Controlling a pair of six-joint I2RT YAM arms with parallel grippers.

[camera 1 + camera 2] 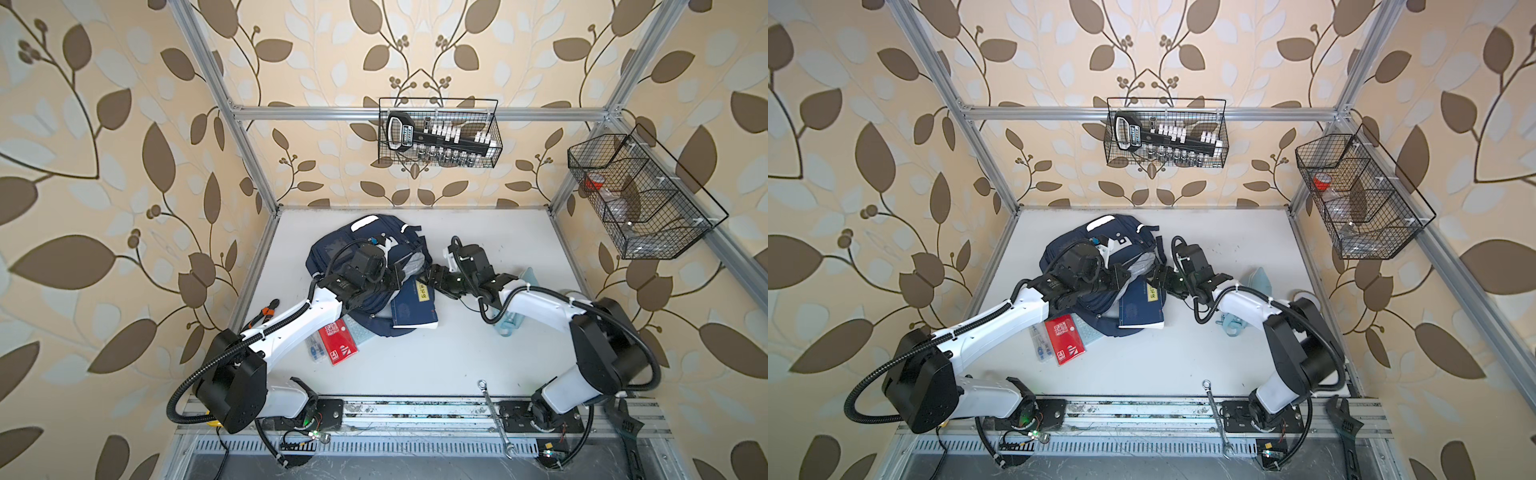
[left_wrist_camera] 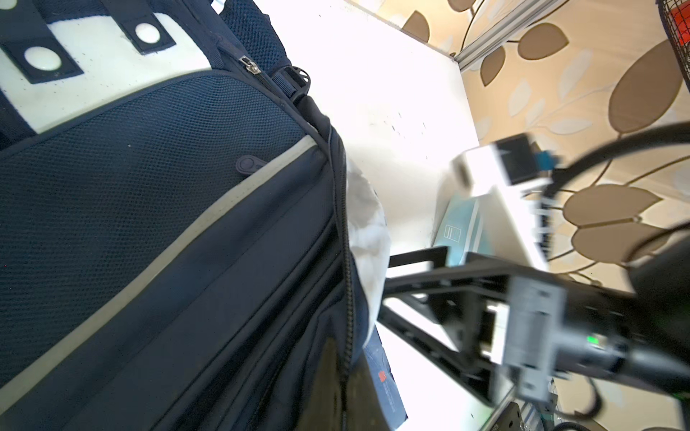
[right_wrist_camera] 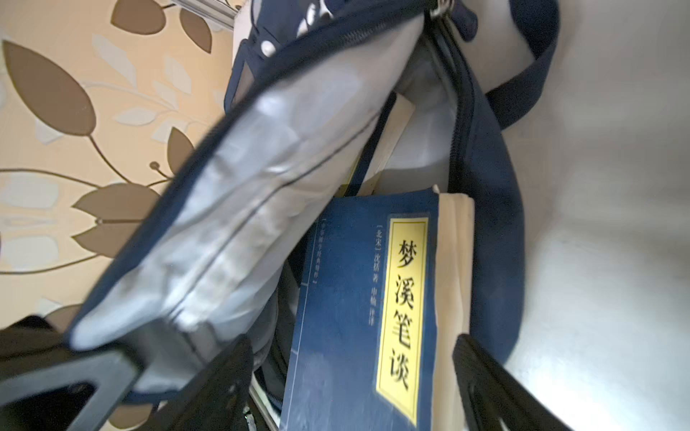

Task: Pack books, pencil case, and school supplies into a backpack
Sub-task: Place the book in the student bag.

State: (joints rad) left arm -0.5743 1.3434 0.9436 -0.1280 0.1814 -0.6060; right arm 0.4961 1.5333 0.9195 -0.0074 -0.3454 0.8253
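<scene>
**Four lenses, one scene**

Both top views look steeply down from high over the near edge, sharing the whole table (image 1: 436, 361). Wrist cameras sit close: left against the zipped side of the backpack (image 2: 149, 224), right facing its open mouth.

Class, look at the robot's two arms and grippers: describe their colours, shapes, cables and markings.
The left arm and right arm have glossy white shells between bulky black joint housings. Ribbed black cable conduit runs alongside each. The left gripper and right gripper are black, with flat angular fingers; a small green light glows on the right one's body.
</scene>
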